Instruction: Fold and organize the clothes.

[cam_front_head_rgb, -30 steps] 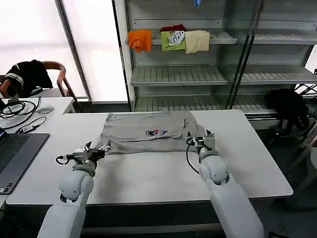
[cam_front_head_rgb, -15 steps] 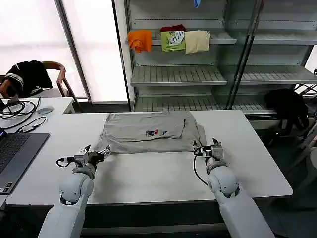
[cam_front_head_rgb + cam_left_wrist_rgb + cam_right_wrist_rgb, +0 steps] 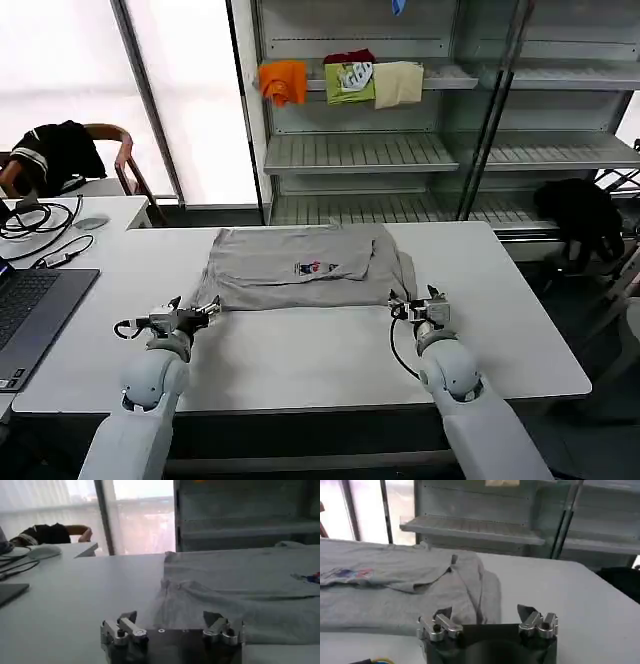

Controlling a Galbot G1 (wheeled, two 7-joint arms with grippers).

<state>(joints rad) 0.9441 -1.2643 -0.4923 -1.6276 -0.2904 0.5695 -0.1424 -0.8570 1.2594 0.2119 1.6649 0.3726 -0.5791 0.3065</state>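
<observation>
A light grey T-shirt (image 3: 300, 265) with a small multicolour chest print lies partly folded at the back middle of the white table (image 3: 300, 350). My left gripper (image 3: 205, 308) stands open just off the shirt's near left corner, nothing between its fingers. My right gripper (image 3: 425, 297) is open too, just off the near right corner where a sleeve bunches. The left wrist view has the shirt (image 3: 240, 595) ahead of the open gripper (image 3: 170, 616). The right wrist view has the shirt (image 3: 405, 585) and its bunched sleeve ahead of the open gripper (image 3: 485, 611).
A laptop (image 3: 30, 310) and cables (image 3: 40, 215) lie at the table's left. Shelves (image 3: 400, 150) behind hold orange, green and cream folded garments (image 3: 345, 82). A black garment (image 3: 580, 215) hangs at the right, another on a chair (image 3: 60, 150) at the left.
My right gripper has drawn back off the shirt's near right corner toward me. My left gripper has pulled back slightly from the left corner.
</observation>
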